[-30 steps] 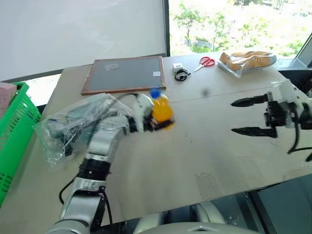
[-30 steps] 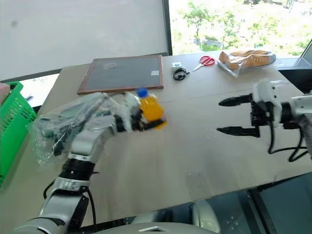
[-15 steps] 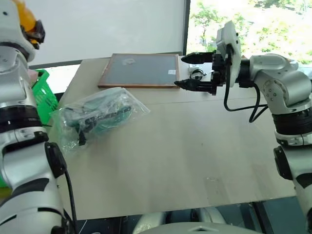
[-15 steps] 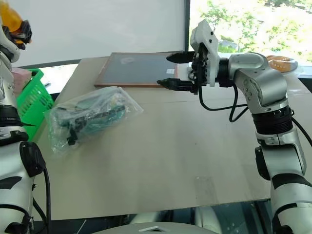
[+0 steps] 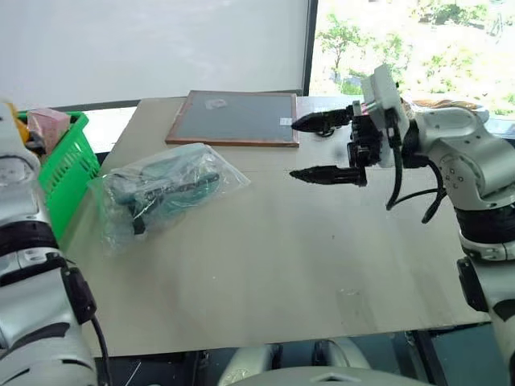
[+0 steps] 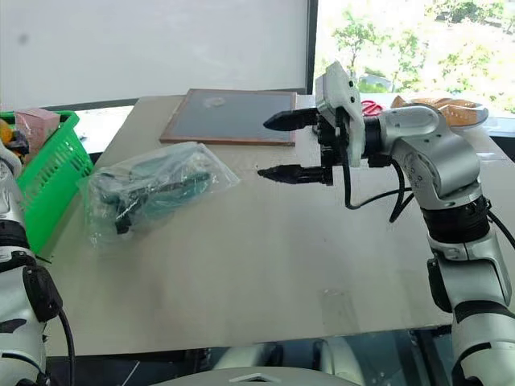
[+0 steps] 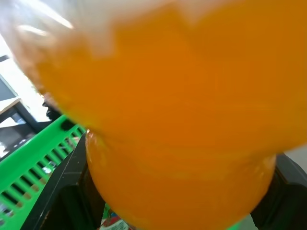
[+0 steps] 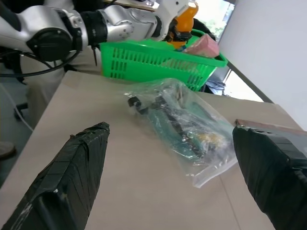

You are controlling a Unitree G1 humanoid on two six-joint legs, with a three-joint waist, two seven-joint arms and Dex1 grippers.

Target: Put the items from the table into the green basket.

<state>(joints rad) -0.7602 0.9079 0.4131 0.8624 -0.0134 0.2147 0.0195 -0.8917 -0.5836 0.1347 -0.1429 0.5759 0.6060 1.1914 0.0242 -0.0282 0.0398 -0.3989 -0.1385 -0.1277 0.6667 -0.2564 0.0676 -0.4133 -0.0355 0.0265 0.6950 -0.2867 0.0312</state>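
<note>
Basket (image 5: 68, 173): 1, carton (image 5: 50, 126) inside | bag (image 5: 161, 189): 1 | left gripper (image 8: 180, 29) holds bottle (image 7: 177, 120) | right gripper (image 5: 326, 149) wide

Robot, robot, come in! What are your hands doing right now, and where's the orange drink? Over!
Left gripper shut on orange bottle, above green basket. Right gripper open, empty, over table. Plastic bag still on table. Nothing blocking.

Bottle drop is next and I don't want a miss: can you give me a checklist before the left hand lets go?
1. Bottle gripped by left hand: ok.
2. Bottle over the basket: ok, at its rim; exact alignment cannot tell.
3. Room in basket beside the pink carton: cannot tell.
4. Right hand open and clear of the basket: ok.
5. Bag on the table, waiting: ok.
</note>
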